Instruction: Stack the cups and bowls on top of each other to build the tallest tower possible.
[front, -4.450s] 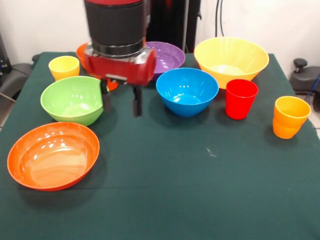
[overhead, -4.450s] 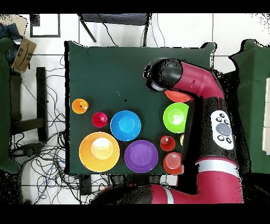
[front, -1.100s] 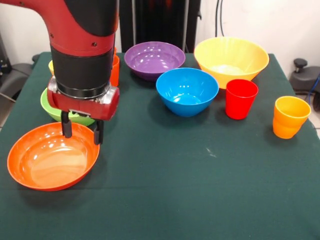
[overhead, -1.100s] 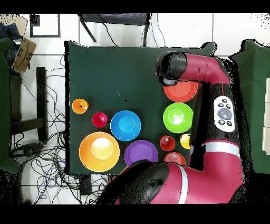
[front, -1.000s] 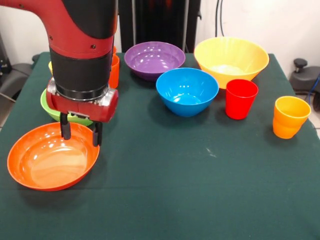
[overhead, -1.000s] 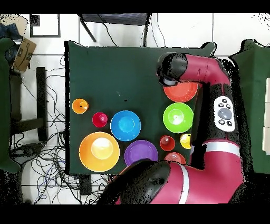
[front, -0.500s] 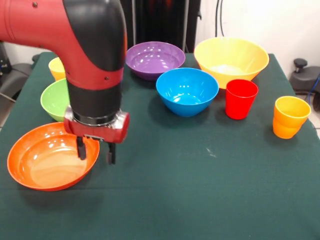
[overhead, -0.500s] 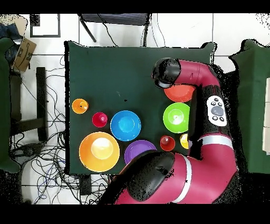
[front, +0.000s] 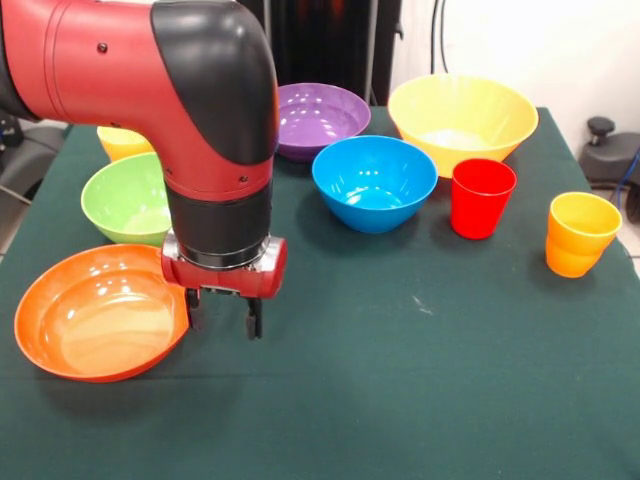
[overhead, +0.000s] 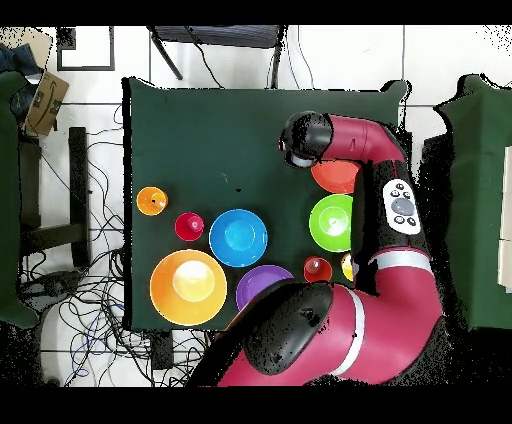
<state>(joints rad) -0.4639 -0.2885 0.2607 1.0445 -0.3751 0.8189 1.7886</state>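
Black fingers of the gripper (front: 221, 311) hung spread and empty, just beside the right rim of the wide orange bowl (front: 98, 325). Behind it sat the green bowl (front: 130, 200); blue bowl (front: 374, 181), red cup (front: 481, 197) and amber cup (front: 579, 233) stood well apart to the right

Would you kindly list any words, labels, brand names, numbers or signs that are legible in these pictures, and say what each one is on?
No text can be read in either view.
Brown cardboard box on the floor at the overhead view's left edge: a dark printed mark, too small to read.
Grey control panel on the red robot arm: round buttons, no legible lettering.
The glossy plastic bowls and cups, such as the blue bowl and the red cup, carry no print.
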